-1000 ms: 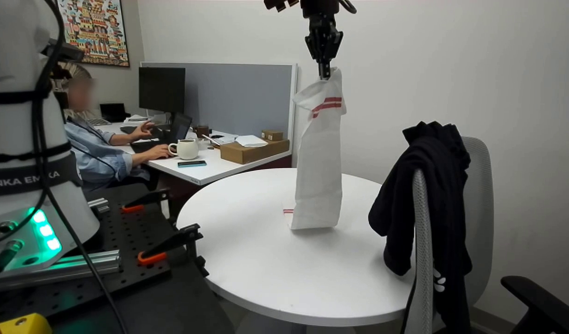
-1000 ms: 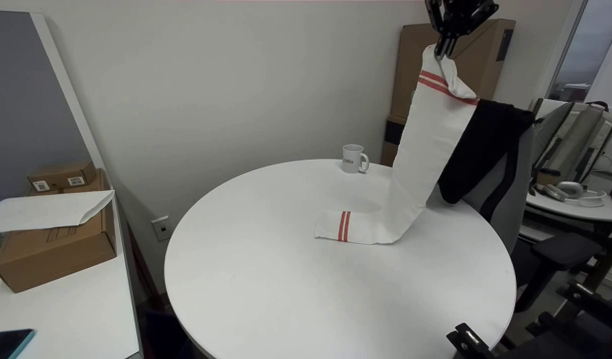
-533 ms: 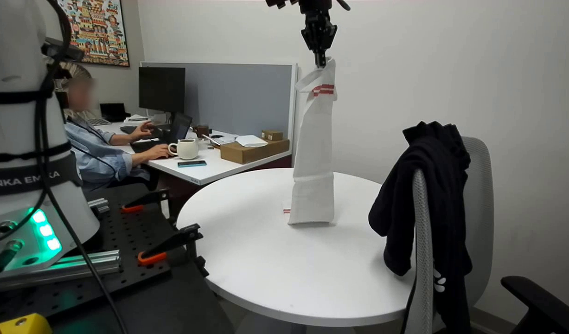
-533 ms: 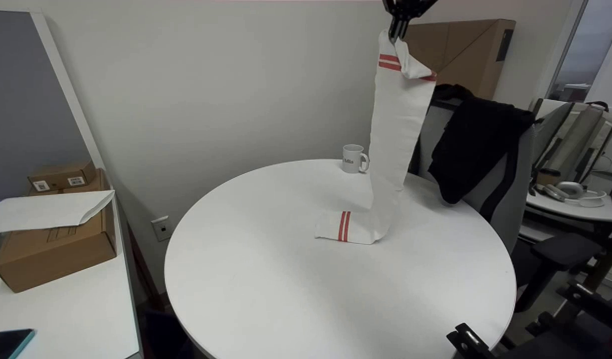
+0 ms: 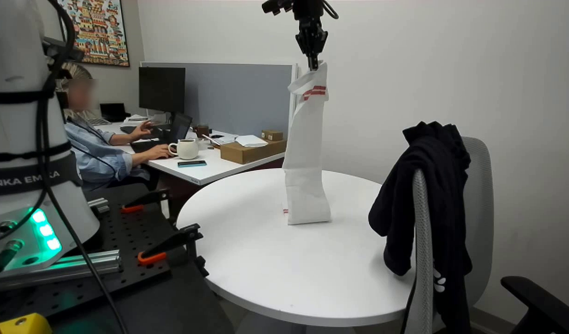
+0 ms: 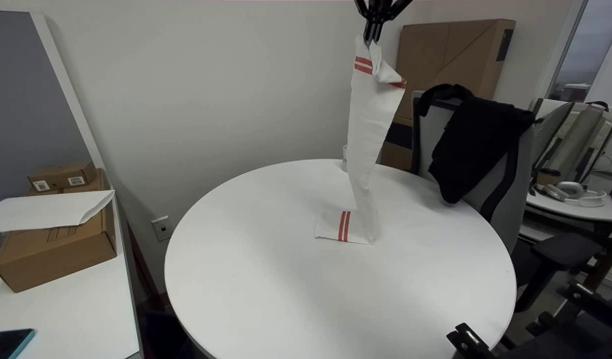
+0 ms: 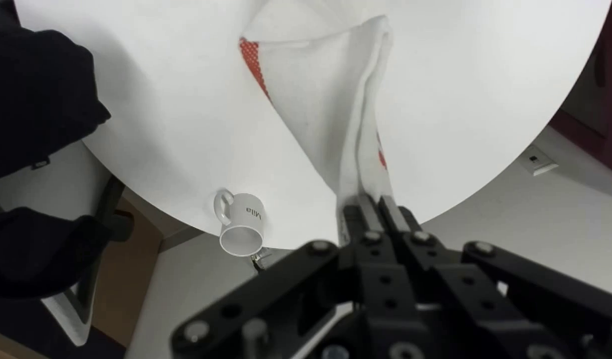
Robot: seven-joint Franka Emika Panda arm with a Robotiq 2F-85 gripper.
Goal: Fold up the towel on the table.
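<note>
Pincer (image 6: pixel 371 42), pinching the raised end of the towel (image 6: pixel 368 124), has swung away from the tabletop (image 6: pixel 266 294) edge nr the chair (image 6: pixel 517 184) twd the flat end, unmoved & well inside all edges, so fold's prob. lining up, not yet laid.

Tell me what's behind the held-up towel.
In an exterior view, a white mug stands behind the towel: a sliver shows at its edge, the rest is covered. Anything else fully covered there cannot be seen. The wrist view shows the mug unobstructed.
</note>
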